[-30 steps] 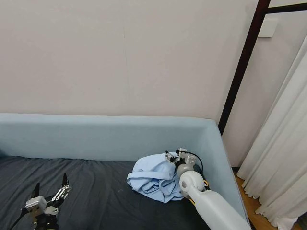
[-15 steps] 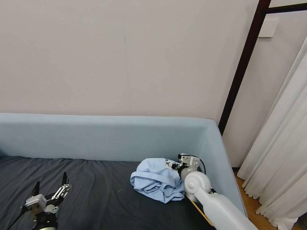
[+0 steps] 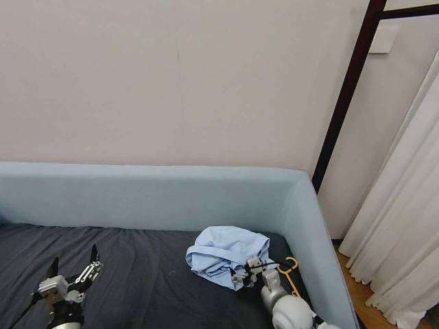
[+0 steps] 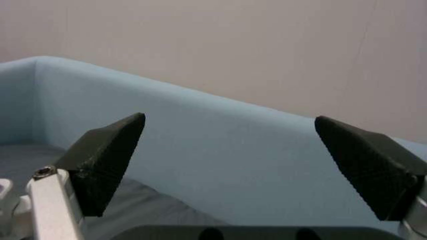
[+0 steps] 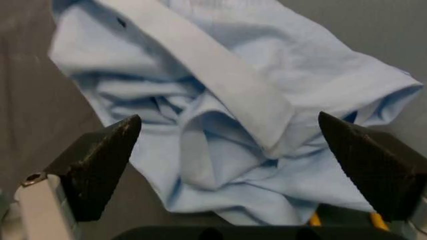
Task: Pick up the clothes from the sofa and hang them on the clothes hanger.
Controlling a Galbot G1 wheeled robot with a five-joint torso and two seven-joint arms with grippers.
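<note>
The head camera looks forward and down from above onto the sofa (image 3: 151, 195) and the wall (image 3: 171, 82) behind it. The left wrist camera sits low and faces the sofa's back between the spread fingers of the left gripper (image 4: 228, 120). The right wrist camera looks down from close above the blue shirt (image 5: 220, 90), which the head view shows farther off.

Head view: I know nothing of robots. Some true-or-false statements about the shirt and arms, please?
The light blue shirt lies crumpled on the sofa seat. True.
The right end effector is shut on the shirt. False: it is open, at the shirt's near edge.
The left end effector holds the yellow hanger. False: it is open and empty; the hanger lies beside the shirt.
The shirt sits near the sofa's right end. True.
</note>
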